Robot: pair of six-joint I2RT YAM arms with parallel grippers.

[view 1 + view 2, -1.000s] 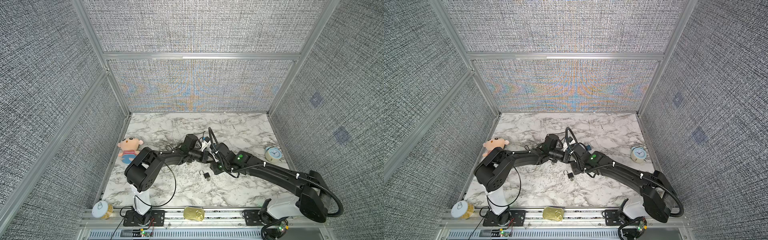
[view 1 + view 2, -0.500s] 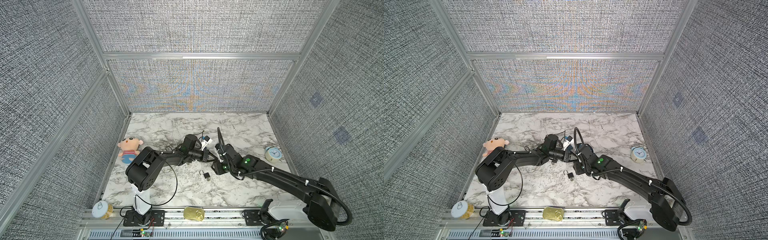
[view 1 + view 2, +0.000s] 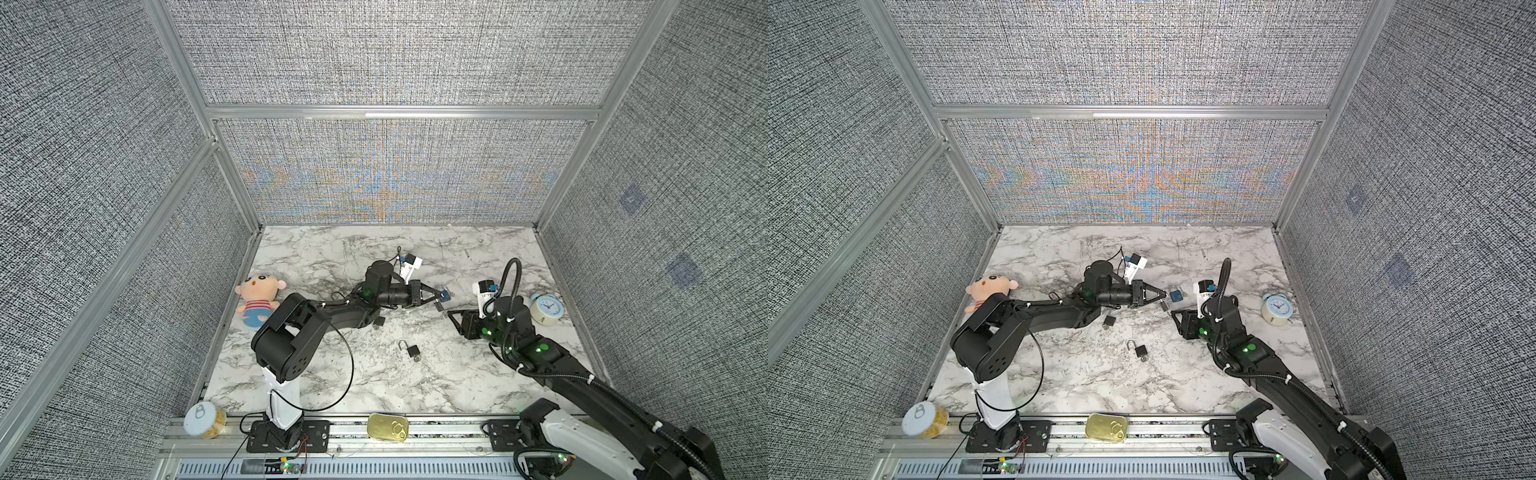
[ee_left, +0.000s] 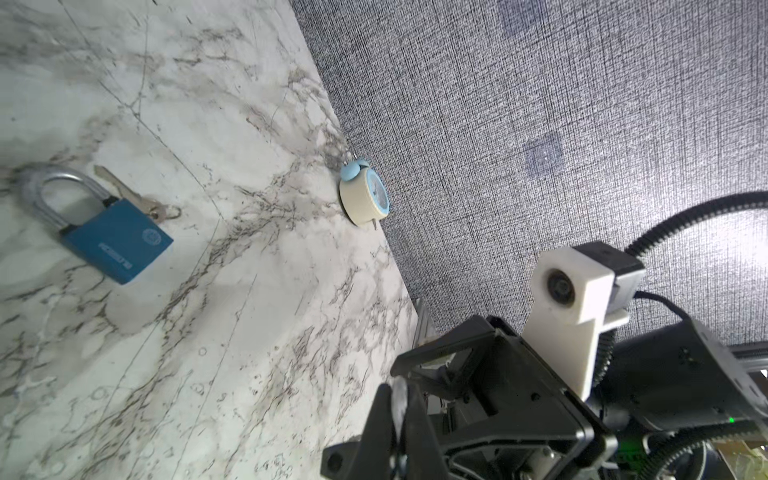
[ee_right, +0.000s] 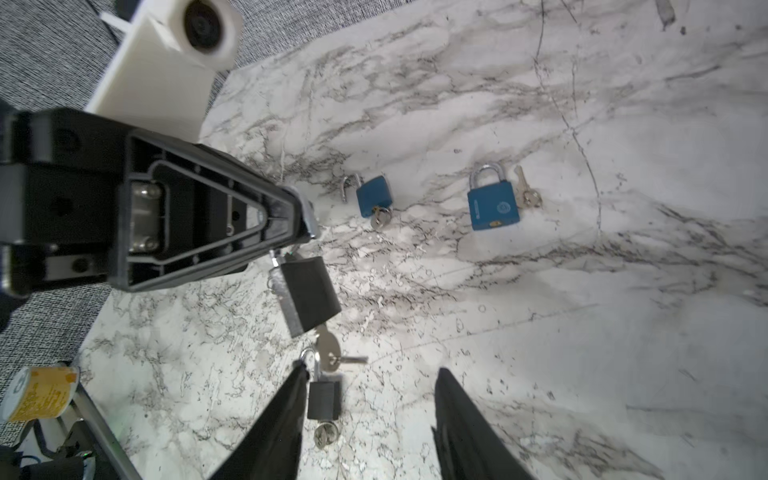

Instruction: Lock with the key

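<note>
L gripper (image 5: 305,224): jaws fully closed, pinching the black padlock (image 5: 309,295) at its shackle end. We cannot tell from any view whether the shackle is seated. The lock hangs below the tips, body tilted, and appears clear of the marble table (image 5: 540,332). The key (image 5: 327,347) sits in the keyway at the lower end, w/ a spare key (image 5: 353,359) dangling off its ring.

R gripper (image 5: 372,370): jaws abt half apart, nothing btwn them. It is near the held lock but not touching it, fingers aimed toward the key end.

Step in hand, as we read it: L arm presents the lock; R arm is lined up for the key but has no hold of it. Locking is not confirmed.

Next move calls for:
- Bring the R fingers onto the key's flat bow and close squarely.
- Rotate abt the keyway axis w/ the L pinch held firm.
- Expect the free-hanging lock to swing or twist if R pushes off-axis.

Surroundings, all on the table:
- small blue padlock (image 5: 374,199), shackle open, key in
- larger blue padlock (image 5: 494,208), shackle down, loose key (image 5: 525,195) just beside it
- small black padlock (image 5: 324,399), shackle open, key in, apart from both grippers
</note>
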